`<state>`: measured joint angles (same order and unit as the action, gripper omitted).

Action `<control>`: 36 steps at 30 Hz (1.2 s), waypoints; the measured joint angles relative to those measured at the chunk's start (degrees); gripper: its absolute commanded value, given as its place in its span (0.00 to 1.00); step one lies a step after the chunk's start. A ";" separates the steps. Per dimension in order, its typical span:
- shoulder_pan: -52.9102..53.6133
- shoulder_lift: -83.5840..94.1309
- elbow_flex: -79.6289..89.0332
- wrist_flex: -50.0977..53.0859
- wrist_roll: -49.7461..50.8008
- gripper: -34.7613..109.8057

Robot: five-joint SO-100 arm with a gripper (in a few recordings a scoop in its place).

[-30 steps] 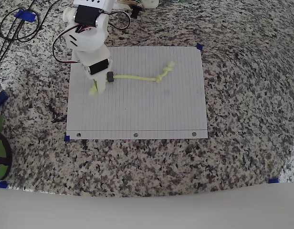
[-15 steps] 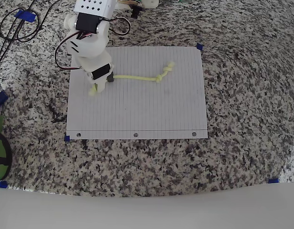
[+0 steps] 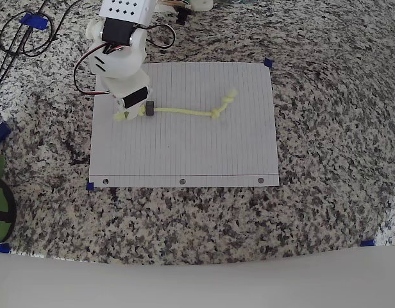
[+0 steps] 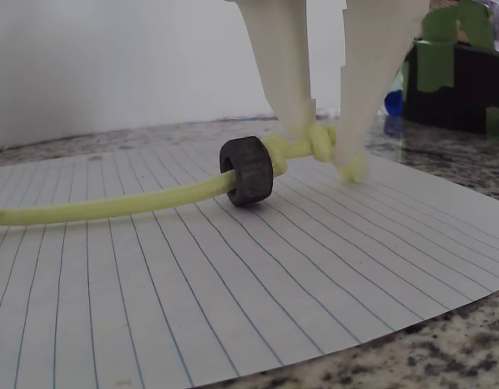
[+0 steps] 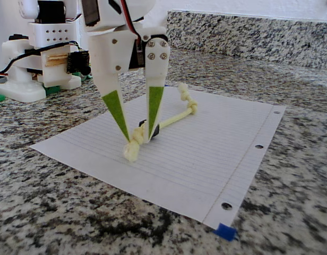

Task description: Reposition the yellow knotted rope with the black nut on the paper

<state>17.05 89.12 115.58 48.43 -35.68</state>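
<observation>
On a speckled granite counter (image 3: 326, 128) with blue tape marks, the paper (image 3: 184, 147) carries the rope (image 3: 184, 111); the tool (image 5: 137, 139) pinches its knotted end beside the nut (image 4: 247, 170).

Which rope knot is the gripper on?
The knot at the rope's left end in the overhead view, right beside the black nut. The gripper pinches it; the other knot lies free toward the paper's right side.

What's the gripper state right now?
Gripper: closed on the end knot of the yellow knotted rope, just beside the black nut, low over the paper.
</observation>
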 measured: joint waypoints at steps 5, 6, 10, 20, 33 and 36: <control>0.00 0.00 0.00 -0.53 0.00 0.24; 0.35 0.18 0.00 -0.62 0.00 0.24; 2.81 6.42 0.26 -0.70 1.76 0.24; 10.99 38.58 14.59 -2.64 38.67 0.24; 13.18 66.45 21.01 -3.25 67.24 0.24; 12.30 70.84 28.12 -8.96 74.36 0.24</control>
<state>29.36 159.96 143.70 39.46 38.67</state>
